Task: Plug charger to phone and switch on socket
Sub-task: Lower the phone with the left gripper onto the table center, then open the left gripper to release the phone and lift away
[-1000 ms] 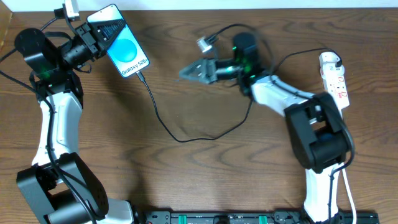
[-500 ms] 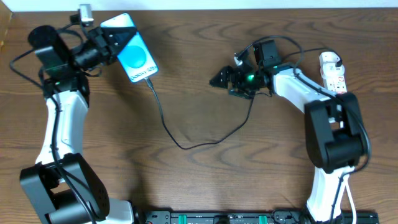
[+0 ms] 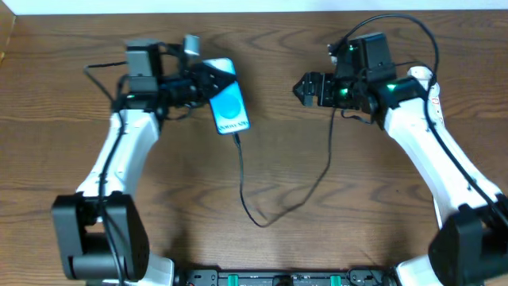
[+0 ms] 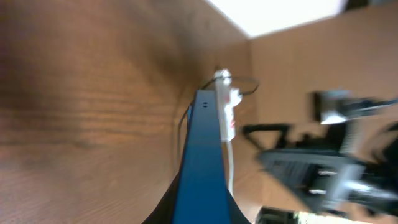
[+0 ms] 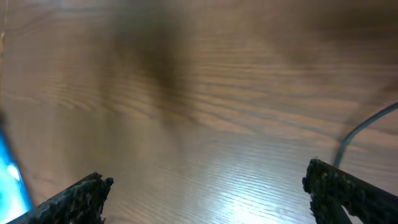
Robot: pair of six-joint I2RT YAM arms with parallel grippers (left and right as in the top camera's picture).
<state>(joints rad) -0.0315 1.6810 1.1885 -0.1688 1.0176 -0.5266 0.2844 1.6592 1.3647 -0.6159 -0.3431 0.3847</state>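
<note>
Phone nearer centre, in L end effector; R end effector wide, empty

A dark brown, wood-grained worktop spreads beneath and all around the left tool and the right tool, its grain running across both wrist views. Beyond both tools a flat white strip borders the worktop's far edge, and along the near edge, well apart from both tools, lies a long black rail with green blocks. Out past the left tool, the left wrist view shows a plain tan, cardboard-like panel rising at the worktop's edge, with a bright white patch above it.
</note>
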